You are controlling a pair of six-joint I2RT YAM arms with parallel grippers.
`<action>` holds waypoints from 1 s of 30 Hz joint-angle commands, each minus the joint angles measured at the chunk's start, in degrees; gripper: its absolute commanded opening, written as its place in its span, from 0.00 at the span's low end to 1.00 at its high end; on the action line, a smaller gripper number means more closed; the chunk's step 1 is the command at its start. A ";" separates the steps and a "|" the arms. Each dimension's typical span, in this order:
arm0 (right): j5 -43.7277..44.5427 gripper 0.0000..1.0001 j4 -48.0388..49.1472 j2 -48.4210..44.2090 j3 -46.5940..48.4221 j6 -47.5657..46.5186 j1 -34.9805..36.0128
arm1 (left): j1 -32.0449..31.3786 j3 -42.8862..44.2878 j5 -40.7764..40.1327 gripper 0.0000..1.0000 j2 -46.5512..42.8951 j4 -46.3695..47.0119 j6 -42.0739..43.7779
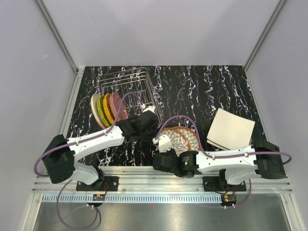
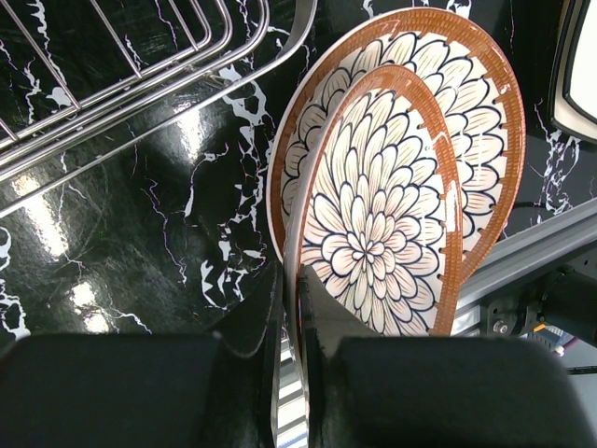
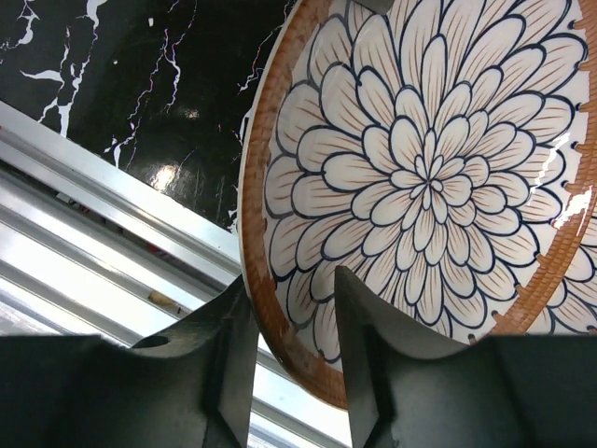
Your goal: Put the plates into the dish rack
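Note:
Two brown-rimmed petal-patterned plates (image 1: 185, 137) sit at the table's front centre. My left gripper (image 2: 291, 280) is shut on the rim of the nearer petal plate (image 2: 373, 215), which stands tilted up on edge; the other petal plate (image 2: 466, 112) lies behind it. My right gripper (image 3: 297, 280) is closing across the rim of a petal plate (image 3: 420, 168), one finger on its face and one outside the rim. In the top view the left gripper (image 1: 153, 126) and right gripper (image 1: 163, 149) meet at the raised plate (image 1: 165, 143). The wire dish rack (image 1: 126, 82) holds cream, lime-green (image 1: 101, 109), orange and pink (image 1: 117, 105) plates upright.
Cream squarish plates (image 1: 231, 129) lie stacked at the right of the black marble table (image 1: 207, 91). The rack's wire rim (image 2: 140, 65) is just left of the held plate. An aluminium rail (image 1: 159, 174) runs along the table's near edge, close under both grippers.

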 commanded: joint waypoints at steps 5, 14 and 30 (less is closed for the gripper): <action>6.50 0.28 -1.75 -1.05 0.64 3.70 0.48 | -0.25 3.99 2.16 0.00 -3.04 2.88 -0.20; 6.33 0.00 0.61 -6.65 -0.49 1.24 0.92 | -0.25 5.04 2.69 0.24 -2.95 2.88 1.55; 2.64 0.00 9.76 -19.42 -6.66 -2.01 0.92 | 4.93 22.00 -4.43 0.99 -1.81 -7.66 13.06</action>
